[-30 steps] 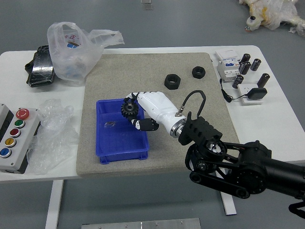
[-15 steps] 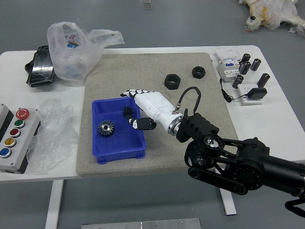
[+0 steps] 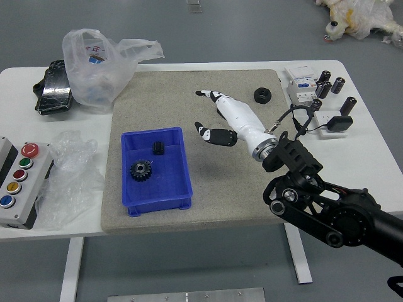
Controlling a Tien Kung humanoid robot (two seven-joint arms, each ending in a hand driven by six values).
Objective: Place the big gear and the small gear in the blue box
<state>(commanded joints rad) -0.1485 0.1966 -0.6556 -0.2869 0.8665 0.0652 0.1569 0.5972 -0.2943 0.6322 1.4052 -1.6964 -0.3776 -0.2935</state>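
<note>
Blue box, one, containing big gear and small gear, set apart; my right hand, one, fingers relaxed and empty, just withdrawn clear of the rim, so I judge both placements complete.

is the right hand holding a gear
No, the right hand is spread open and both gears, large and small, lie in the blue box.

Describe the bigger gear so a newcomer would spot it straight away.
On the white table, a mat holds a blue box. Inside, near its left wall, lies a dark round gear with teeth all around; the other gear, farther back and right, looks smaller.
</note>
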